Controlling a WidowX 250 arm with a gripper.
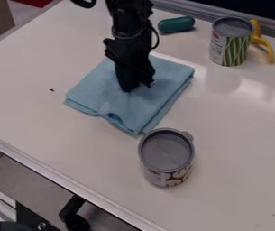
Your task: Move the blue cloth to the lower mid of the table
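The black gripper (138, 86) hangs down from the top edge with its tips at the upper middle of the blue cloth (127, 106). The cloth lies folded in a flat, roughly square stack, left of and above the table's centre. Its lower corner comes close to a can with a grey lid. Whether the gripper holds any of the fabric cannot be told, and the part of the cloth behind the gripper is hidden.
The grey-lidded can (167, 158) stands just below the cloth. At the upper right are a green-striped can (230, 43), a yellow object (264, 41) behind it and a dark green rounded object (176, 25). The table's metal edge (61, 180) runs along the lower left.
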